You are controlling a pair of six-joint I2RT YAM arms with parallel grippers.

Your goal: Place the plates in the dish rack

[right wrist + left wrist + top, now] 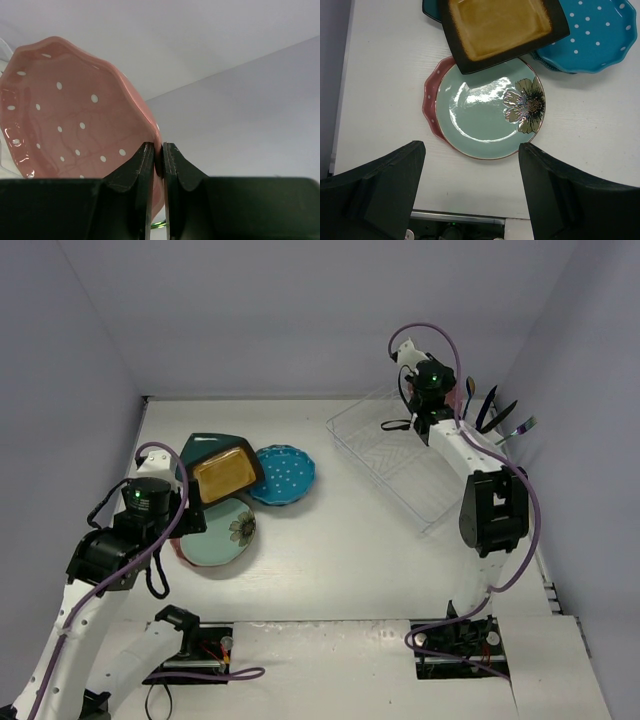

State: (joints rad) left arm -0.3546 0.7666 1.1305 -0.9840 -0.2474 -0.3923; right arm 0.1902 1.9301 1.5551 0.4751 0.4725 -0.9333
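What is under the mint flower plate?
A pink dotted scalloped plate: only its left rim shows beyond the mint flower plate; the rest is covered.

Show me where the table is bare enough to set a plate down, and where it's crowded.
Bare: the wide strip of table between the blue dotted plate and the dish rack, running to the near edge; also the patch in front of the mint plate. Crowded: the left cluster, where the mustard plate overlaps the mint plate and its neighbours.
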